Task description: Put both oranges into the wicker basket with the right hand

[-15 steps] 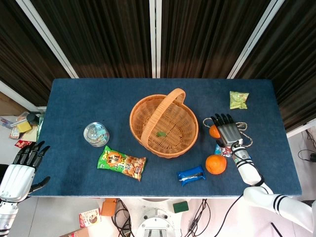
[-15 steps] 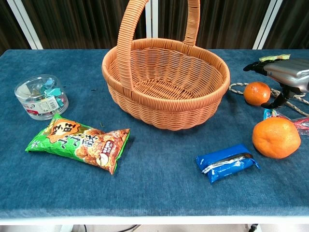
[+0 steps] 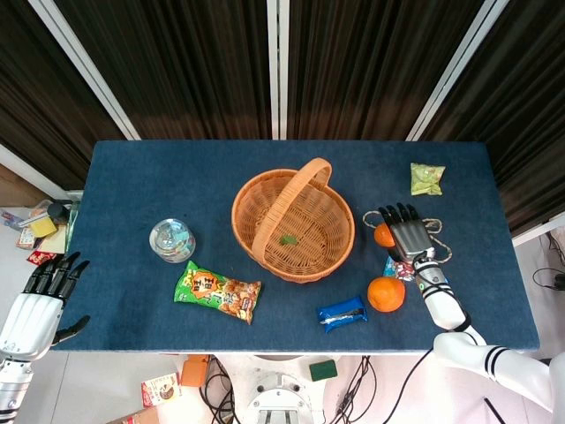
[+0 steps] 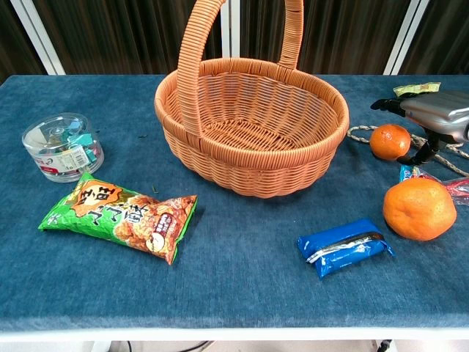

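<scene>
Your right hand [image 3: 408, 236] hovers open, fingers spread, over the smaller orange [image 4: 389, 141], right of the wicker basket [image 3: 293, 224].

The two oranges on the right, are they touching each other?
Apart. In the chest view blue cloth and a wrapper edge show between the small orange and the big orange; the head view also shows a gap between them.

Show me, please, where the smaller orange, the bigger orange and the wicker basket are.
smaller orange [image 4: 389, 141], chest view, its front skin.
bigger orange [image 4: 418, 209], chest view, its middle.
wicker basket [image 3: 244, 199], head view, its left rim.
</scene>
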Controlling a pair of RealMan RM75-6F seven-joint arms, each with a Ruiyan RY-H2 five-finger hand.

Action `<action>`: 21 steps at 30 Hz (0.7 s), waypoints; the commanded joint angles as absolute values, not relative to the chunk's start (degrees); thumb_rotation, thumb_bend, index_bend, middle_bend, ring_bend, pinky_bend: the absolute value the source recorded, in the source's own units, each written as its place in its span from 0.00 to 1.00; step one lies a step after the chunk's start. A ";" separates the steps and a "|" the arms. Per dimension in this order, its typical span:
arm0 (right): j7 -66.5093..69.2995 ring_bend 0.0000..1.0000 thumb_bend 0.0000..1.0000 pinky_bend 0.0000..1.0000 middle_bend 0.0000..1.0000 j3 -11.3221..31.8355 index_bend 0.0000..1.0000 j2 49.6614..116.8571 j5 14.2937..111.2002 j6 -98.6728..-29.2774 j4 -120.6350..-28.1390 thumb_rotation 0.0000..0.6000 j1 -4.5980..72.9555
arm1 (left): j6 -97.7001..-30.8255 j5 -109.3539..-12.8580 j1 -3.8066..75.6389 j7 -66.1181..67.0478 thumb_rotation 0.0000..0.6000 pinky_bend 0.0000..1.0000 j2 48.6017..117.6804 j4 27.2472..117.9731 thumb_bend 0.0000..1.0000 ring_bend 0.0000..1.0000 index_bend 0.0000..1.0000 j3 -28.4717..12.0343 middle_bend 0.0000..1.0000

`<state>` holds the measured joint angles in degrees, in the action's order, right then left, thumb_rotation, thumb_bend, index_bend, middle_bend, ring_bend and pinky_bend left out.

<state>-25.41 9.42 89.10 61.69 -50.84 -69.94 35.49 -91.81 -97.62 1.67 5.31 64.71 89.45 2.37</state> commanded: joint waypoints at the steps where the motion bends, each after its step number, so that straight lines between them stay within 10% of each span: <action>1: -25.19 0.02 0.32 0.16 0.11 9.26 0.02 89.46 61.80 -50.85 -69.59 1.00 35.70 | -91.82 -97.62 1.69 5.27 1.00 0.12 64.68 89.48 0.13 0.00 0.10 2.35 0.03; 11: -25.88 0.37 0.36 0.33 0.43 8.60 0.52 89.73 62.43 -53.05 -69.27 1.00 35.43 | -91.91 -97.76 1.70 5.16 1.00 0.12 64.65 89.34 0.13 0.00 0.10 2.42 0.03; 21: -21.65 0.40 0.38 0.35 0.46 9.74 0.57 82.72 69.39 -62.51 -79.93 1.00 32.87 | -92.27 -97.99 1.54 5.11 1.00 0.12 64.68 89.34 0.13 0.00 0.10 2.51 0.03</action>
